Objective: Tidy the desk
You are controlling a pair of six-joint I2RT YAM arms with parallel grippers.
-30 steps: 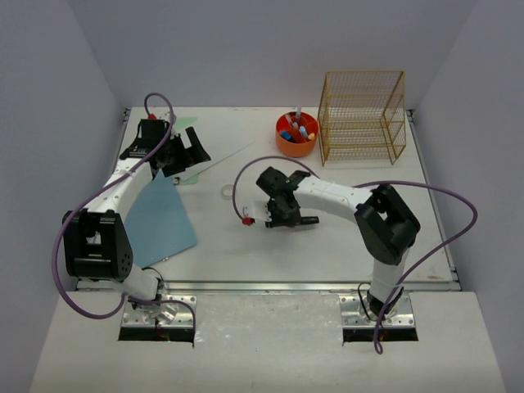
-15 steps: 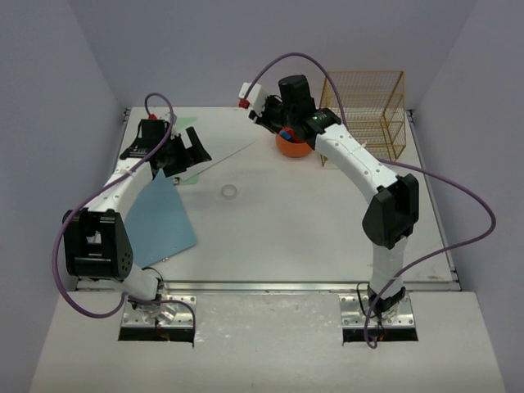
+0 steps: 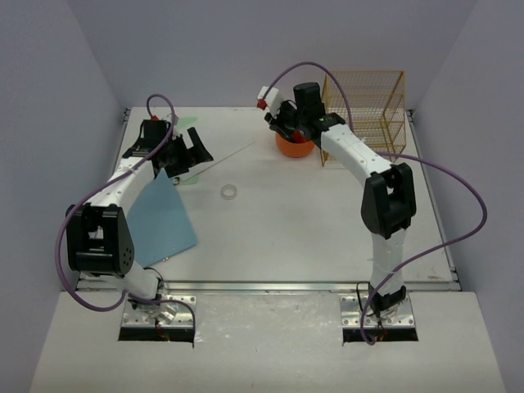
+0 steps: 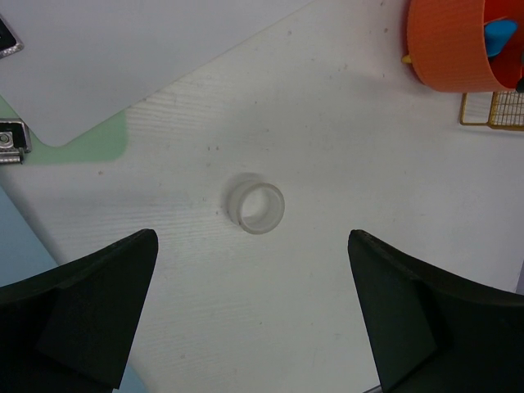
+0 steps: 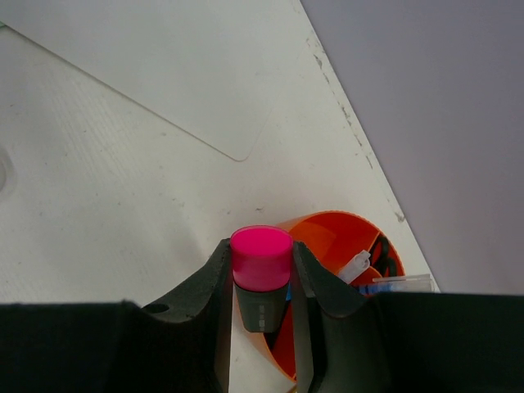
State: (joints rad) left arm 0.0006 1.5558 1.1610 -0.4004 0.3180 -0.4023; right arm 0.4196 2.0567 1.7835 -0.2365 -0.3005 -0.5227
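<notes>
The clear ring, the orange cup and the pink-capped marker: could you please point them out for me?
clear ring (image 4: 237,209), left wrist view, left wall of the ring.
orange cup (image 4: 450,49), left wrist view, outer wall.
pink-capped marker (image 5: 261,252), right wrist view, top of the cap.

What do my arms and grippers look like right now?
The left arm and right arm have white links with bulky black joints. A purple cable loops along each; the right one ends in a red plug. The left gripper and right gripper have black wedge-shaped fingers.
</notes>
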